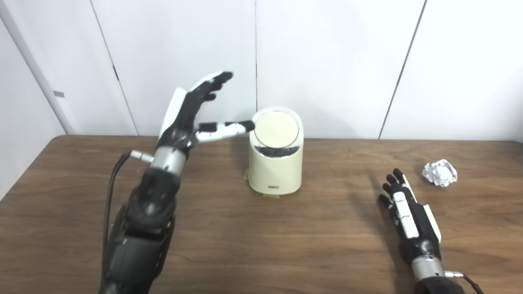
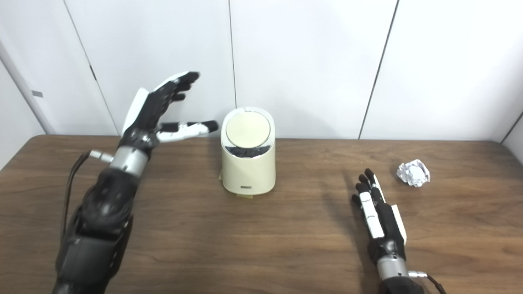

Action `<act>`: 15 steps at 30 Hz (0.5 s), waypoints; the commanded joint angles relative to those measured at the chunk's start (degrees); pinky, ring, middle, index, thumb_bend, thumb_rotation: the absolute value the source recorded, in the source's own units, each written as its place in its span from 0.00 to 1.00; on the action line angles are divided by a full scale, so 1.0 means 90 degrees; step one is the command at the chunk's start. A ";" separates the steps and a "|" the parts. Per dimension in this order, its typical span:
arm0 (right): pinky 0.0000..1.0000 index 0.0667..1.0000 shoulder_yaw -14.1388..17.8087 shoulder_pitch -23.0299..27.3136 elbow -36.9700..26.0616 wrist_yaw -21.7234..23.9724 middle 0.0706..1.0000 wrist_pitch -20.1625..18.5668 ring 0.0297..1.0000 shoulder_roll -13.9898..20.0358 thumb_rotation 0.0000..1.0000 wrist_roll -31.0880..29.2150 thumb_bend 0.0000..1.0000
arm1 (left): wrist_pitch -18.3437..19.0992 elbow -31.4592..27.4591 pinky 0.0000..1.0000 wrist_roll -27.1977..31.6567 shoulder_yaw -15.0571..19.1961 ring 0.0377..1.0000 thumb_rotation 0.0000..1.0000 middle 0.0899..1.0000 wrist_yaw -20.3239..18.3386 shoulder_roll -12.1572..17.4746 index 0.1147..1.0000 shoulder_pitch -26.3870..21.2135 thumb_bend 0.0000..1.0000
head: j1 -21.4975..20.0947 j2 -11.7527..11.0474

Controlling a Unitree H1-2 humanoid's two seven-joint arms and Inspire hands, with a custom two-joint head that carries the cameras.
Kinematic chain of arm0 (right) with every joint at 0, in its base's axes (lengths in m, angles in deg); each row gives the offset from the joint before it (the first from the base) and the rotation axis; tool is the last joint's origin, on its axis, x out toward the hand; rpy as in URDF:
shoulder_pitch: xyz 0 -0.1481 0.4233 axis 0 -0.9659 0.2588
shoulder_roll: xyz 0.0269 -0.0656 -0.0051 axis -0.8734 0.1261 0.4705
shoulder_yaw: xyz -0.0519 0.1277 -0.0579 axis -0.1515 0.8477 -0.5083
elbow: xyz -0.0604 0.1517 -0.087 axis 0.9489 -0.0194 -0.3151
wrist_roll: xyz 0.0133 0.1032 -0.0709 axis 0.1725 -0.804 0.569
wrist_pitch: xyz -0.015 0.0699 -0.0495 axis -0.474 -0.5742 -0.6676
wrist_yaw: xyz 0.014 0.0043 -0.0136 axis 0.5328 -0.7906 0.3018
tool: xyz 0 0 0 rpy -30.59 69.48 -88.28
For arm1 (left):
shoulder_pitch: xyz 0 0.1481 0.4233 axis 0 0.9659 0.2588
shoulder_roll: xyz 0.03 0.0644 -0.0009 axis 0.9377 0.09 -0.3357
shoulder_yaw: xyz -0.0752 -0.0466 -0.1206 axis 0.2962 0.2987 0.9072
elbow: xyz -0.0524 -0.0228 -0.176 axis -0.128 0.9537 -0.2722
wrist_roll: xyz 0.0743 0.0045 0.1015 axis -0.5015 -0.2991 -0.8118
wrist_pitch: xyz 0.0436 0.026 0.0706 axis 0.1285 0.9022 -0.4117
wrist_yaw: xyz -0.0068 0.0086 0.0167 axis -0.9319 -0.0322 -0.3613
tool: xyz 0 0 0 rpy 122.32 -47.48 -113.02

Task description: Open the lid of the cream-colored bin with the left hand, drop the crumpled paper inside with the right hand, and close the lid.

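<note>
Left hand [image 1: 192, 118] fingers spread beside bin lid [image 1: 276, 130]; crumpled paper [image 1: 440, 172] beyond right hand [image 1: 404, 208] fingers, spread

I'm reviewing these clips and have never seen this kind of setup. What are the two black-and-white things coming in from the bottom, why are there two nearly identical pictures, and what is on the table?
They are a humanoid robot's two arms, each ending in a hand with fingers and a thumb. The two pictures come from two cameras side by side on its head, so they show one scene from slightly different spots. The raised left hand is open and holds nothing; its thumb reaches toward the round lid of the cream-colored cylindrical bin. In the right eye view there is a gap between them. The lid is down on the bin. The right hand lies low over the brown wooden table, fingers apart, empty. The crumpled white paper ball lies on the table just beyond that hand, untouched.
</note>
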 commanded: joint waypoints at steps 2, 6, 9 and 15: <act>0.94 0.98 -0.0013 0.0138 0.0042 -0.0012 0.96 0.0064 0.95 0.0000 0.82 0.0044 0.49 | 0.0064 0.0246 0.87 -0.0360 -0.0218 0.89 0.26 0.87 -0.0211 0.0220 0.86 -0.0704 0.92 | 0.0000 -0.0008; 0.94 0.97 -0.0040 0.0142 0.0048 -0.0046 0.95 0.0068 0.94 -0.0031 0.82 0.0097 0.50 | 0.0055 0.0616 0.83 -0.0532 -0.0437 0.89 0.24 0.88 -0.0409 0.0310 0.86 -0.1064 0.93 | -0.0011 -0.0037; 0.93 0.97 -0.0069 0.0143 0.0059 -0.0073 0.95 0.0070 0.94 -0.0052 0.83 0.0169 0.48 | -0.0020 0.0982 0.81 -0.0843 -0.0720 0.89 0.23 0.88 -0.0527 0.0387 0.86 -0.1392 0.92 | -0.0007 -0.0041; 0.92 0.98 -0.0129 0.0141 0.0025 -0.0055 0.95 0.0087 0.94 -0.0063 0.85 0.0235 0.48 | -0.0084 0.1596 0.83 -0.1293 -0.1168 0.91 0.20 0.89 -0.0753 0.0478 0.85 -0.1905 0.93 | -0.0021 -0.0034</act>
